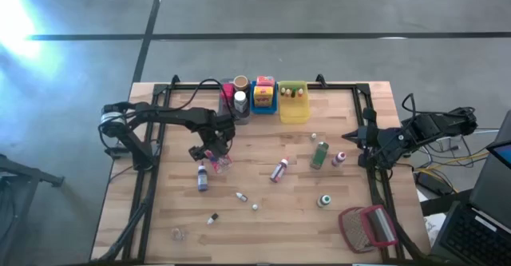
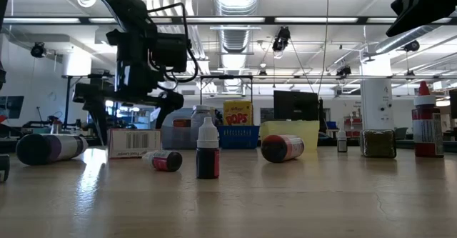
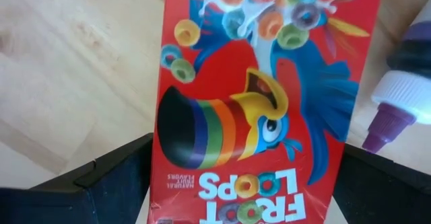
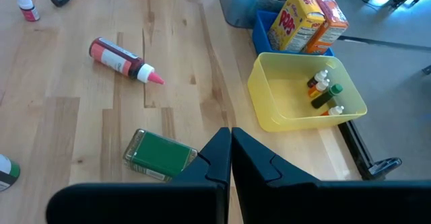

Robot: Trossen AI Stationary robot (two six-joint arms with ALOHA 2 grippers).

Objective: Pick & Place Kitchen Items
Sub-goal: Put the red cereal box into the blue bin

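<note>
A red Froot Loops box (image 3: 256,103) lies flat on the table, left of centre (image 1: 220,161). My left gripper (image 3: 248,158) points down over it, open, one finger on each long side of the box; no touch shows. In the low view the gripper (image 2: 136,113) hangs just above the box's barcode end (image 2: 133,144). A purple-capped bottle (image 3: 397,96) lies next to the box. My right gripper (image 4: 230,150) waits shut above the table's right side (image 1: 351,136), holding nothing.
Grey (image 1: 238,98), blue (image 1: 264,97) and yellow (image 1: 293,102) bins stand at the far edge. A green bottle (image 1: 319,154), a pink-capped red bottle (image 1: 279,170) and small bottles (image 1: 240,196) lie scattered mid-table. A red-framed mesh object (image 1: 367,226) lies near right.
</note>
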